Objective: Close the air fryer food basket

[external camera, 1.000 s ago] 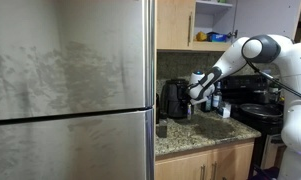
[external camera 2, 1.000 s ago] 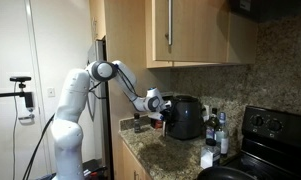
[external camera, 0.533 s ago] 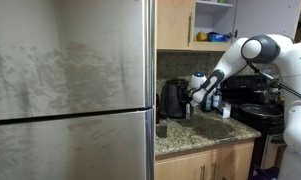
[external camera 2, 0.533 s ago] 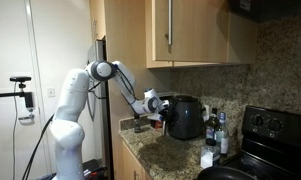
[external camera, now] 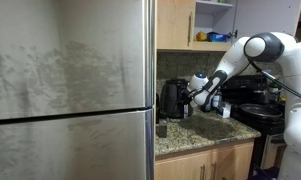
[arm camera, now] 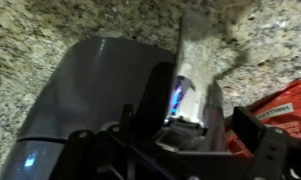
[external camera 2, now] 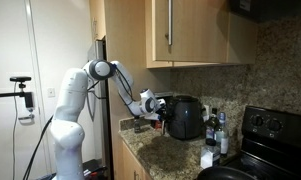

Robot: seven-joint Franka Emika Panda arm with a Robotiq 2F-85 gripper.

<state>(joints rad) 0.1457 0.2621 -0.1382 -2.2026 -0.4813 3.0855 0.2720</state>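
Observation:
The black air fryer (external camera: 173, 98) stands on the granite counter against the backsplash; it shows in both exterior views (external camera 2: 186, 116). Its food basket (external camera 2: 171, 122) forms the lower front and looks flush with the body, though it is small and dark. My gripper (external camera 2: 158, 112) hovers just in front of the fryer's front, close to it (external camera: 195, 97). In the wrist view the fryer's dark grey side (arm camera: 90, 90) fills the left, and my fingers (arm camera: 180, 88) are wide apart with nothing held.
A large steel fridge (external camera: 70, 90) blocks one side. A black stove (external camera 2: 275, 125) with a dark pot sits beyond the fryer. Bottles (external camera 2: 218, 130) stand beside the fryer. Wooden cabinets (external camera 2: 170, 30) hang above. A red package (arm camera: 280, 110) lies on the counter.
My gripper has drawn back slightly from the air fryer's front and risen a little. The fryer itself has not visibly moved.

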